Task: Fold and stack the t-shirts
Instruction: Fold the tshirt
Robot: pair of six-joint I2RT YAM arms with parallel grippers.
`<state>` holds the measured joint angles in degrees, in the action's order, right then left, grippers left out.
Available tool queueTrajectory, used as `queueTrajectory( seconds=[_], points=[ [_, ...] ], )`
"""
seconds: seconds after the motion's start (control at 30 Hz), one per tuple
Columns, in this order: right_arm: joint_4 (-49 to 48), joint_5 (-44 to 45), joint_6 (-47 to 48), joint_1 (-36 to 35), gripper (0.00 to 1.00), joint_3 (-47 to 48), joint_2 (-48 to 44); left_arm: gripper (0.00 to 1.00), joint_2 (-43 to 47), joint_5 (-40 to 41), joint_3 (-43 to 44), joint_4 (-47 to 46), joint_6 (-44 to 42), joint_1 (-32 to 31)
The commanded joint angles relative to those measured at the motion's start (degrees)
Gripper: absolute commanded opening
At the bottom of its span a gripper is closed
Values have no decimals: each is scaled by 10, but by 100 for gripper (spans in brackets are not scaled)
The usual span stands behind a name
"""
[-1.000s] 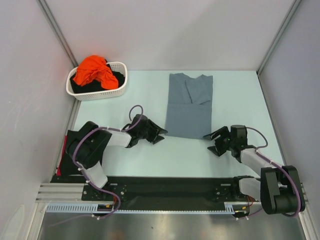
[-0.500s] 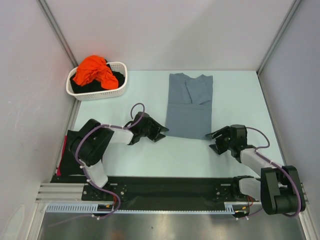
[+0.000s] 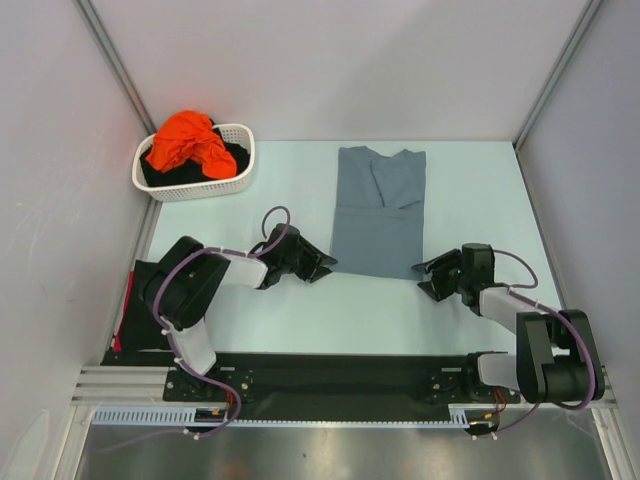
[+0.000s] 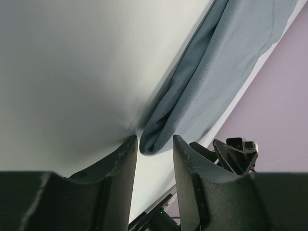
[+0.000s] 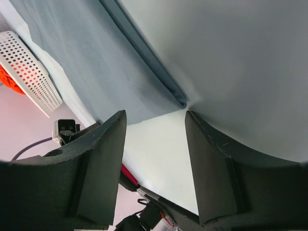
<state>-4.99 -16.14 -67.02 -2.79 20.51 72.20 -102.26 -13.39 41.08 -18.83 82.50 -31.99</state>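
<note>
Grey t-shirt [image 3: 378,215] lies flat mid-table [image 3: 300,200], sides and sleeves already folded in, so it's a long strip with the collar at the far end. Left gripper [image 3: 318,262] is at the near-left hem corner [image 4: 153,144]: jaws a little apart, corner sitting between the fingertips, nothing pinched. Right gripper [image 3: 428,278] is at the near-right hem corner [image 5: 182,102]: jaws spread wide, corner between them, nothing held.

Progress: early-mid. Lengthwise folds are done on this shirt; the crosswise fold (hem up toward collar) isn't done yet, then stacking. White basket [image 3: 243,160] at far left holds a crumpled orange garment [image 3: 185,140] and something black [image 3: 232,153], so more shirts are likely left to fold. A dark flat item [image 3: 132,300] by the left arm's base could be the stack; can't tell.
</note>
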Motion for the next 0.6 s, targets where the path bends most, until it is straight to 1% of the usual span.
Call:
queueTrajectory(
  seconds=[0.0,0.23,0.27,0.4,0.43,0.47,0.53,0.57],
  points=[
    [16,32,30,8,57,1,31,41,-12,6,14,5,-6,3],
    [10,25,33,9,51,4,47,36,-23,-1,17,1,-4,4],
    [10,25,34,10,48,4,49,35,-23,1,17,0,-4,5],
    [7,22,39,13,46,3,61,33,-24,5,21,5,-5,6],
    [6,21,41,15,44,3,64,32,-24,4,21,5,-5,6],
    [5,19,43,16,39,3,66,31,-23,4,21,5,-5,7],
    [2,14,44,19,38,2,70,31,-26,1,24,9,-7,7],
    [0,12,45,19,34,2,72,29,-28,0,26,12,-8,8]
  ],
)
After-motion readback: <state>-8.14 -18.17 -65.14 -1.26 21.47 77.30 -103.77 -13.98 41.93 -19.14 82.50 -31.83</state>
